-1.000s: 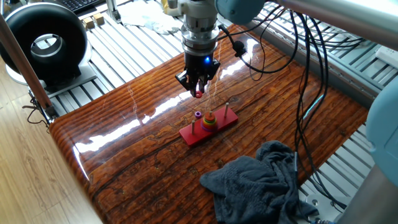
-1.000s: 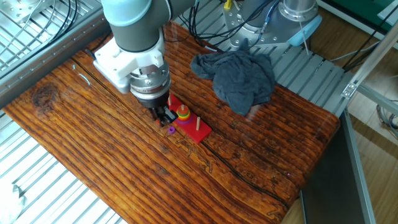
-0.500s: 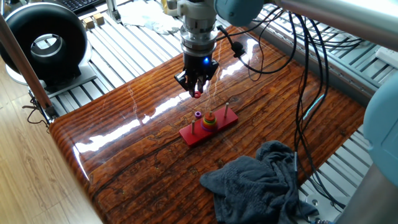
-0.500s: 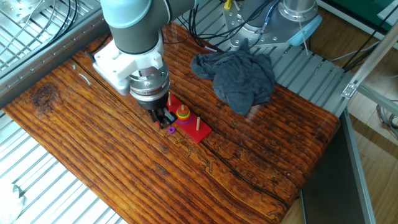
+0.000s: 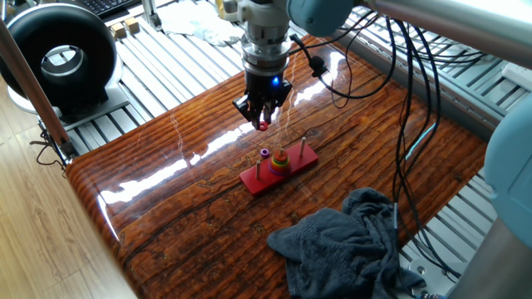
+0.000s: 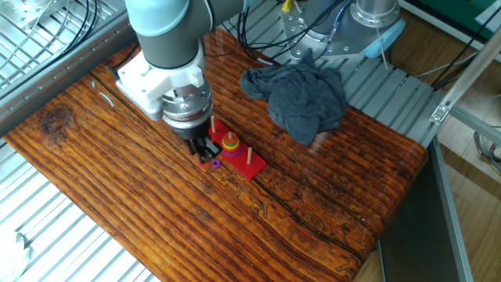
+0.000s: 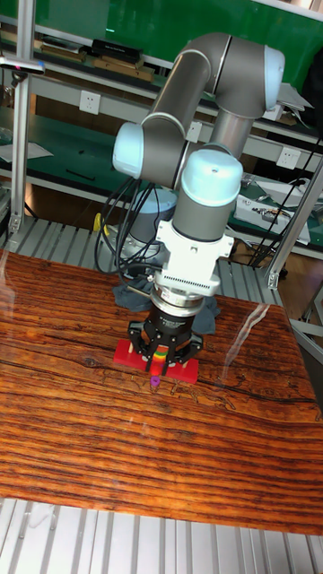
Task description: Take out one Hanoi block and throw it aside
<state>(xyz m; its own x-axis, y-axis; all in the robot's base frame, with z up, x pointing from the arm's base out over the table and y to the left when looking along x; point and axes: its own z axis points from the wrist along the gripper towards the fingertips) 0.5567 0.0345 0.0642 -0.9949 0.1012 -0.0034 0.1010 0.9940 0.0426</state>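
Note:
My gripper (image 5: 263, 121) hangs above the table, behind and left of the red peg base (image 5: 291, 167), shut on the Hanoi block (image 5: 263, 126), a tiny red-pink ring that shows between the fingertips. A small purple ring (image 5: 264, 154) lies on the table just beside the base, and a stack of orange and yellow rings (image 5: 280, 163) sits on the middle peg. The left and right pegs are bare. In the other fixed view the gripper (image 6: 206, 149) stands just beside the base (image 6: 244, 164) and hides the block. The tall fixed view shows the gripper (image 7: 160, 357) in front of the base (image 7: 126, 352).
A crumpled dark grey cloth (image 5: 353, 241) lies at the near right corner of the wooden table (image 5: 166, 191). Black cables (image 5: 407, 100) hang along the right side. A black round device (image 5: 58, 54) stands off the table at the far left.
The gripper with the block has barely drifted, a hair to the left in one fixed view. The base, rings and cloth have not moved.

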